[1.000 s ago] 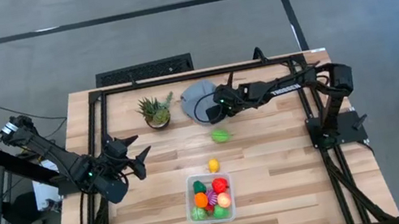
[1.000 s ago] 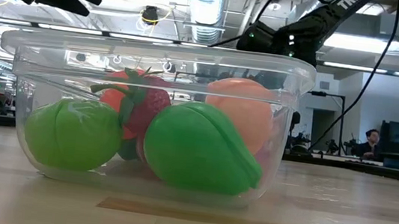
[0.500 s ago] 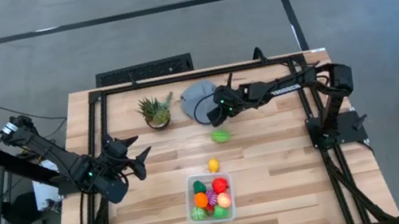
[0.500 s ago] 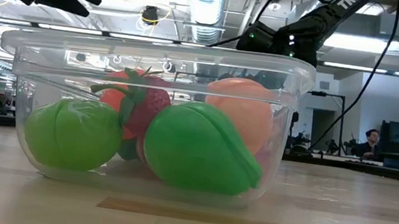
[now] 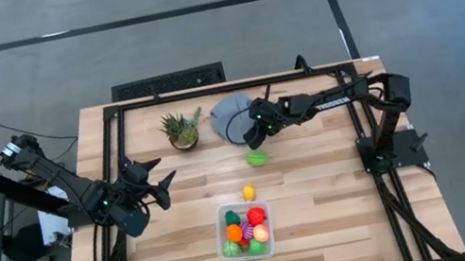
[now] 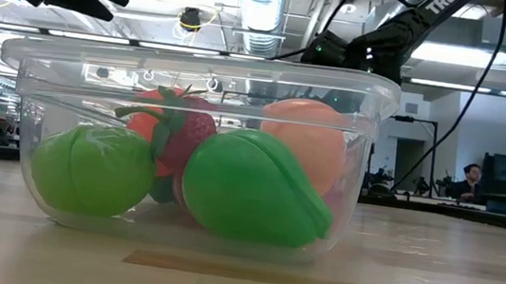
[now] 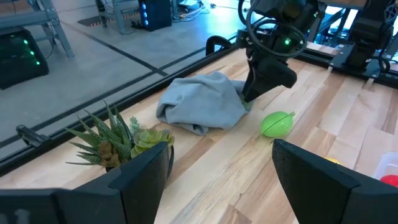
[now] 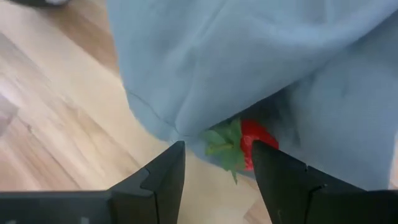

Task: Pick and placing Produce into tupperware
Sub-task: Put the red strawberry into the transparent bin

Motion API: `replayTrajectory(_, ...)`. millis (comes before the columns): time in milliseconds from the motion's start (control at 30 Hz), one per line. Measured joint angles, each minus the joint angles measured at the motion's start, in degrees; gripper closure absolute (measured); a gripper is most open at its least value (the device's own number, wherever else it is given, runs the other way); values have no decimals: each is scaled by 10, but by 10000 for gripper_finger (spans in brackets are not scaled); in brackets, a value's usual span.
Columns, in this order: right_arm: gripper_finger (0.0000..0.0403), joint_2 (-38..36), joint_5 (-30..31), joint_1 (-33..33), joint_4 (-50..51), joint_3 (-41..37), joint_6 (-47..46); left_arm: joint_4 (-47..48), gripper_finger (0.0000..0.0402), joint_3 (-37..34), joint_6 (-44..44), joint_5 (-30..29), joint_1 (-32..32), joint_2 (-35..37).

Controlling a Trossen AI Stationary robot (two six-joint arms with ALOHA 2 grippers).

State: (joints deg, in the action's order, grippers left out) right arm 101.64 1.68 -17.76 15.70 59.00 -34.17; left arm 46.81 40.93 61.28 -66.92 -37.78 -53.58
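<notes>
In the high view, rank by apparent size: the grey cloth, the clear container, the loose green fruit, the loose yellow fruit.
1. Clear container, largest.
2. Grey cloth, slightly smaller, though the right arm covers part of it.
3. Loose green fruit.
4. Loose yellow fruit, smallest.

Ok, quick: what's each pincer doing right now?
Left pincer: open, holding nothing.
Right pincer: open around a strawberry at the grey cloth, not gripping it.

Glossy clear plastic tupperware (image 6: 191, 144), soft matt grey cloth (image 7: 202, 102), pale wood table (image 5: 319, 187).
</notes>
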Motion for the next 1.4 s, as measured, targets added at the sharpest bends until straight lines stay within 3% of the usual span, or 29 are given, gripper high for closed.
replayTrajectory(533,196,17,12,1,16,4,47,-2,123,0,11,5,0,0)
replayTrajectory(833,196,20,61,1,35,2,52,-2,123,0,11,0,0,0)
replayTrajectory(1400,173,20,57,-35,54,52,44,-2,123,0,11,-4,0,0)
